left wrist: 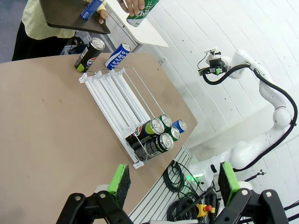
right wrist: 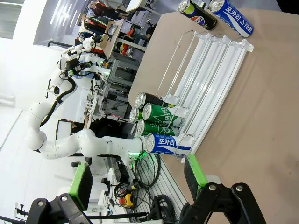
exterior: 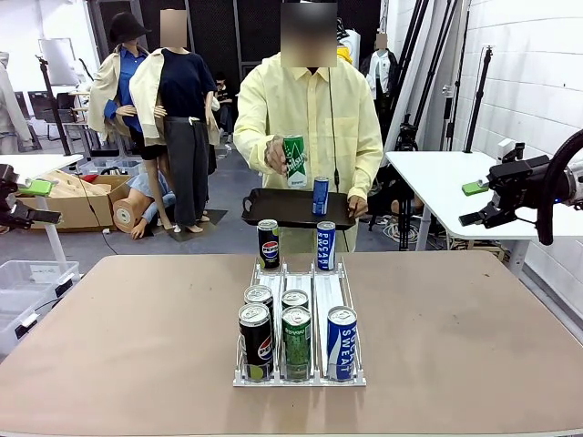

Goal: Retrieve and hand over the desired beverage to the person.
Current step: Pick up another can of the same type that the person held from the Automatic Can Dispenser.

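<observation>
Hovering off the table's (exterior: pixel 137 328) sides: left claw (exterior: pixel 38 202), right claw (exterior: pixel 474 204), both apart, empty. Likely wanted: green can (exterior: pixel 296 339) at the rack's (exterior: pixel 330 289) near end, middle lane, matching the person's (exterior: pixel 310 109) raised can (exterior: pixel 294 162). Descend straight, clear of black can (exterior: pixel 256 339) and blue can (exterior: pixel 341 339).

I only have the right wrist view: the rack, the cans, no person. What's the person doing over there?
Observer: The person holds a green can in one hand, just over a black tray held in the other.
Operator: Anything on that tray?
Observer: One blue can, standing upright on it.
Operator: Where does my gripper sit from the front?
Observer: The right gripper is at the right side, raised well above the table.
</observation>
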`<move>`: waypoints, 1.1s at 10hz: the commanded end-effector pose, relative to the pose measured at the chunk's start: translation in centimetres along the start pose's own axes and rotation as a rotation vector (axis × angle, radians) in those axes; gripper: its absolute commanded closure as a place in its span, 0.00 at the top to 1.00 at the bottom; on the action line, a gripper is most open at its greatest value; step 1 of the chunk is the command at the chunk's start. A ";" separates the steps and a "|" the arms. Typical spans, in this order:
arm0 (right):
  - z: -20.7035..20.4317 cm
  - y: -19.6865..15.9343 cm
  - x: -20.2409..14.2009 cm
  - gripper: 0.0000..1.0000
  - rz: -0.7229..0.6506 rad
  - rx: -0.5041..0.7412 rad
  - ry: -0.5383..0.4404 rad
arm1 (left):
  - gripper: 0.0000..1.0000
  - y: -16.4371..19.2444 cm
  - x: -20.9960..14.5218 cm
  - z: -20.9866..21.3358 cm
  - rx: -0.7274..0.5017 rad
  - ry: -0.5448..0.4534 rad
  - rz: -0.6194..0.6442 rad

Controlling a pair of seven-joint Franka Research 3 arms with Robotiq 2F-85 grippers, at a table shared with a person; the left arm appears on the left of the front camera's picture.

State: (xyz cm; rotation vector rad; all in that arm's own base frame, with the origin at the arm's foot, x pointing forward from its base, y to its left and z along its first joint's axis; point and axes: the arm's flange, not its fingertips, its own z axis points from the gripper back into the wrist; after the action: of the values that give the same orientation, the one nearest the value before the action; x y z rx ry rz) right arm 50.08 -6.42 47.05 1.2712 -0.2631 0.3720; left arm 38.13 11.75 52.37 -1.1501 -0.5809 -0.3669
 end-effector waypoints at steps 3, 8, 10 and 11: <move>-0.1 0.1 0.0 1.00 -0.001 0.005 0.002 | 1.00 -0.2 0.1 0.1 -0.019 -0.018 -0.005; -0.1 0.1 0.0 1.00 -0.001 0.005 0.002 | 1.00 -0.2 0.1 0.1 -0.019 -0.018 -0.005; -0.1 0.1 0.0 1.00 -0.001 0.005 0.002 | 1.00 -0.2 0.1 0.1 -0.019 -0.018 -0.005; -0.1 0.1 0.0 1.00 -0.001 0.005 0.002 | 1.00 -0.2 0.1 0.1 -0.019 -0.018 -0.005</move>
State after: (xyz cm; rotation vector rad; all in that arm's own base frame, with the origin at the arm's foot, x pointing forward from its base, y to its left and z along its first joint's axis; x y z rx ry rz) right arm 50.08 -6.42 47.05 1.2712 -0.2631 0.3720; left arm 38.13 11.75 52.37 -1.1501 -0.5809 -0.3669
